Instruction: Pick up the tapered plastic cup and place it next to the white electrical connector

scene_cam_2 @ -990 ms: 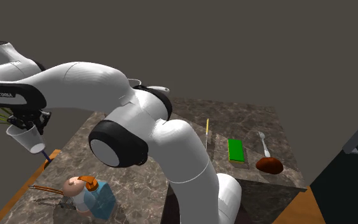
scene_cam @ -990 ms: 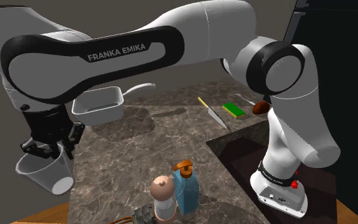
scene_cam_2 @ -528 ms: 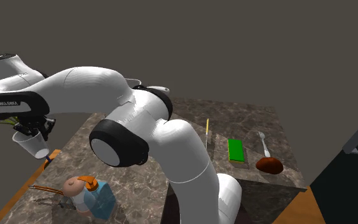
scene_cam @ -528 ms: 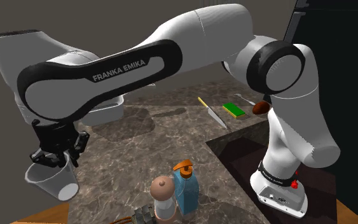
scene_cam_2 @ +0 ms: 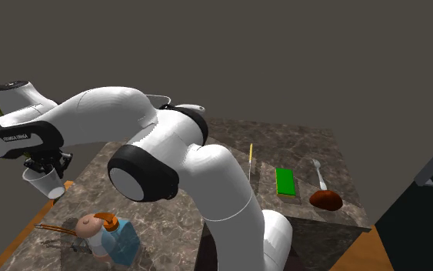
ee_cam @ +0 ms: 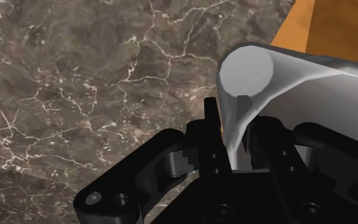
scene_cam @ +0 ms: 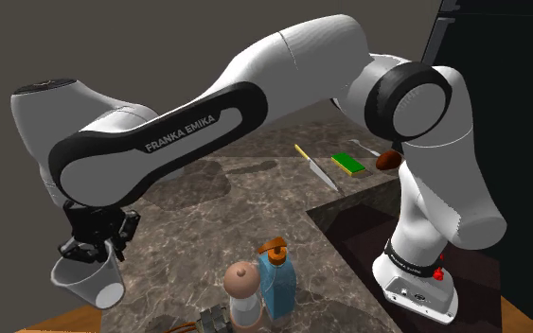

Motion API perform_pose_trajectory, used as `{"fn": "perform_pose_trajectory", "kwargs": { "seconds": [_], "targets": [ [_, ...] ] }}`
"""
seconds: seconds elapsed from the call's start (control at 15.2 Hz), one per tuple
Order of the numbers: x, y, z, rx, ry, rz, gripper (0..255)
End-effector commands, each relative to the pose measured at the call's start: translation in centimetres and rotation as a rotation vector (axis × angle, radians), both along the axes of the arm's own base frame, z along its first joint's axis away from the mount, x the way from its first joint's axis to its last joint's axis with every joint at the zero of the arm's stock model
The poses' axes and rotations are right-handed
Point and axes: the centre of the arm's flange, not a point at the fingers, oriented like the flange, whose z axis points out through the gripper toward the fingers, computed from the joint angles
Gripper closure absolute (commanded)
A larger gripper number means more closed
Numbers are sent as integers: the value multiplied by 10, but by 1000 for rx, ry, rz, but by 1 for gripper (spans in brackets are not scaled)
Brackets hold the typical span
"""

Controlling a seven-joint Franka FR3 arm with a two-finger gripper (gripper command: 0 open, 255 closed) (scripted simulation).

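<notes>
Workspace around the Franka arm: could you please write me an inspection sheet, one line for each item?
Surface: dark brown marbled counter with pale veins.
Job's things: translucent whitish tapered cup, tilted, at the counter's edge.
Clutter: round-topped grinder, blue bottle with orange pump, yellow-handled knife, green sponge, brown rounded lump, pale fork.
Grippers: black two-finger gripper, shut on the cup's wall.
Cables: nothing seen.
Surroundings: plain grey-brown wall; black area at the shoulder view's upper right.

The white arm (scene_cam: 255, 95) rises from the shoulder view's lower right, bends high and slopes down to that view's left. Its wrist aims the black claw (scene_cam: 92, 248) downward, fingers (ee_cam: 212, 124) clamped on the wall of a tilted cup (scene_cam: 89, 282).
</notes>
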Motion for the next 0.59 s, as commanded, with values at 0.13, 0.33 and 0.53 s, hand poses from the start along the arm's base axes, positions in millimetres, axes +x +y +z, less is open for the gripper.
{"fn": "perform_pose_trajectory", "kwargs": {
  "seconds": [0.13,0.33,0.53],
  "targets": [
    [0,1,-21,1,-1,0,255],
    [0,0,-37,1,-1,0,255],
    [0,1,-53,1,-1,0,255]
  ]
}}
